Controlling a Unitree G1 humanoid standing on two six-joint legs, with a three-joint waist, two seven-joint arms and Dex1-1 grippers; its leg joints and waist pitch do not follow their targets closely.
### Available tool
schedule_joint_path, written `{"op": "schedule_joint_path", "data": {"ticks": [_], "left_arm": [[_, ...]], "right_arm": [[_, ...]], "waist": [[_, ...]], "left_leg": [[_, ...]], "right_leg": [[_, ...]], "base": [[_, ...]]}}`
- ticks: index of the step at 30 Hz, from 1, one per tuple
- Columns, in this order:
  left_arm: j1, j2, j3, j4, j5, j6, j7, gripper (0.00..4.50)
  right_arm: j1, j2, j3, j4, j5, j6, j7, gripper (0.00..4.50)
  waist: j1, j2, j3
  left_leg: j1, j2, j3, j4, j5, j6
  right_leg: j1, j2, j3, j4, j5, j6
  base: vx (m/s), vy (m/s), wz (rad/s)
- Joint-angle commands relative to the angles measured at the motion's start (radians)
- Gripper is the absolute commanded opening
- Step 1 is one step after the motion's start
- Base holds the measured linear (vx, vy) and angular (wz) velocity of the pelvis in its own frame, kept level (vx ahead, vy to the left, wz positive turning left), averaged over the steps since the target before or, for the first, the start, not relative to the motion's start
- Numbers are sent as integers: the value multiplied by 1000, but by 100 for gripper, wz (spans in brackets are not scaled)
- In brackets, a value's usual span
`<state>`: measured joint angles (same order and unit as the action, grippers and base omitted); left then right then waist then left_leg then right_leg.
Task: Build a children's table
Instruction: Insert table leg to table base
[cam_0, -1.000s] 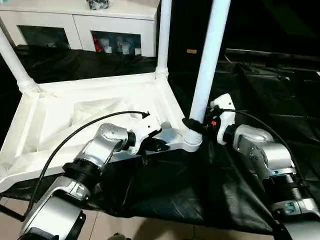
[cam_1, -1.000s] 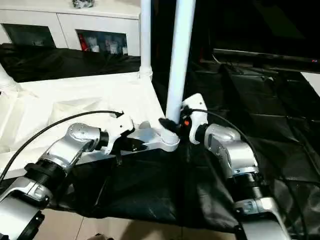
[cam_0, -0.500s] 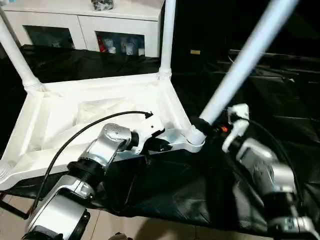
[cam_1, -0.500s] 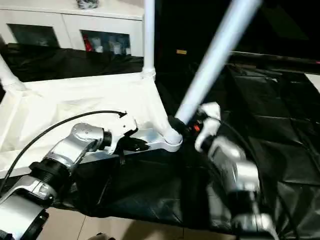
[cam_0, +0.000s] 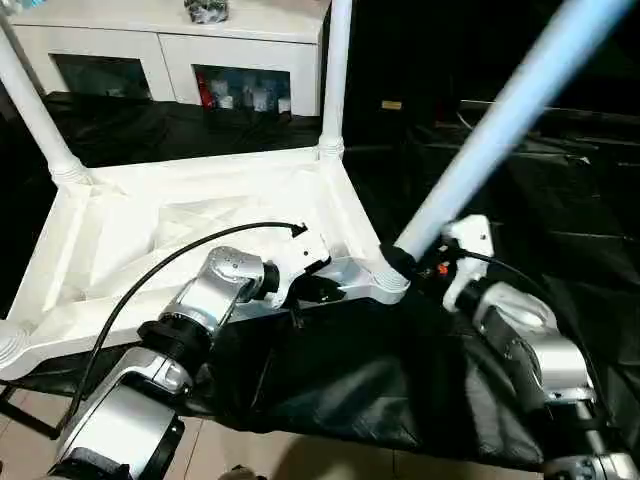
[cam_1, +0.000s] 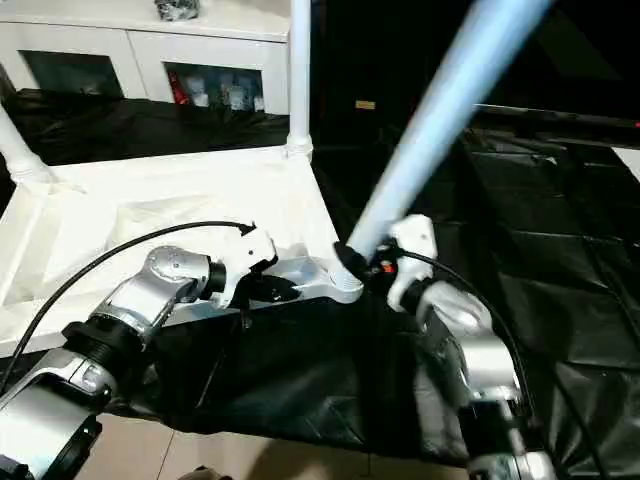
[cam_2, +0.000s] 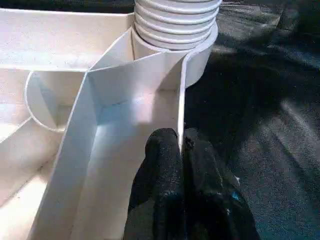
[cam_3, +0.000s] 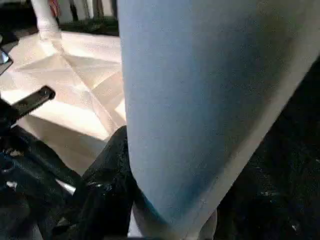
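With two legs (cam_0: 335, 75) upright, I pinch the top's rim (cam_2: 181, 120) in the left jaws (cam_2: 181, 150) while the right jaws (cam_0: 412, 262) clamp a tilted leg (cam_0: 490, 135) at its socket (cam_0: 385, 285), unseated.

Black plastic sheeting (cam_0: 330, 380) is covering the work surface, wrinkling and catching glints of light. Behind it a white cabinet (cam_0: 170, 45) with glass doors is standing against the back, small items showing inside. Pale floor (cam_0: 300, 462) is peeking out below the sheeting's near edge, and the right side is lying in darkness.
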<state>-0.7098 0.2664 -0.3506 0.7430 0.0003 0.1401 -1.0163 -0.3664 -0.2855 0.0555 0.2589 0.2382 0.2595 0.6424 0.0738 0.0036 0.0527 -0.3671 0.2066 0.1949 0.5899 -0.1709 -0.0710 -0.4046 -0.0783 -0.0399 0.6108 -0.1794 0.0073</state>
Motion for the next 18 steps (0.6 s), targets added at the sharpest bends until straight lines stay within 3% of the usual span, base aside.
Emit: {"op": "schedule_joint_path", "data": {"ticks": [1, 3, 4, 5, 13, 16, 18], "left_arm": [[-21, 2, 35, -14, -10, -19, 9, 0], [-20, 4, 34, -18, -10, -18, 4, 0], [-17, 13, 28, -27, -12, -24, -25, 0], [-14, 18, 24, -33, -14, -25, -42, 0], [4, 65, -5, -87, -35, -81, -203, 0], [-15, 93, -13, -78, -40, -107, -286, 0], [-18, 100, -15, -77, -40, -117, -311, 0]], "right_arm": [[4, -15, 66, 60, -38, 64, 50, 187], [1, -20, 73, 62, -39, 70, 62, 187], [-13, -39, 104, 89, -49, 65, 128, 187], [-17, -49, 118, 100, -50, 57, 163, 187], [-10, -96, 162, 110, -24, 22, 344, 187], [-3, -139, 189, 107, -7, 6, 470, 187], [-1, -151, 197, 106, -4, 2, 506, 187]], "waist": [[1, -6, -60], [0, -8, -60], [-1, -16, -61], [-1, -11, -60], [3, -12, -65], [7, -19, -63], [13, -18, -62]], "left_leg": [[12, 15, -15, -74, -308, -3], [13, 16, -14, -73, -302, -1], [12, 15, -13, -73, -296, 2], [9, 16, -15, -74, -288, 5], [9, 20, -12, -71, -247, 27], [11, 22, -10, -71, -258, 33], [13, 25, -9, -72, -265, 31]], "right_leg": [[39, -52, 31, -92, -352, -173], [38, -52, 31, -90, -341, -176], [40, -52, 31, -91, -337, -176], [42, -54, 31, -89, -334, -180], [45, -54, 31, -76, -225, -220], [45, -54, 31, -78, -234, -225], [43, -56, 32, -80, -257, -222]], "base": [[0, 0, 0], [0, 0, 0], [0, 0, 0], [0, 0, 0], [0, 0, 0], [0, 0, 0], [0, 0, 0]]}}
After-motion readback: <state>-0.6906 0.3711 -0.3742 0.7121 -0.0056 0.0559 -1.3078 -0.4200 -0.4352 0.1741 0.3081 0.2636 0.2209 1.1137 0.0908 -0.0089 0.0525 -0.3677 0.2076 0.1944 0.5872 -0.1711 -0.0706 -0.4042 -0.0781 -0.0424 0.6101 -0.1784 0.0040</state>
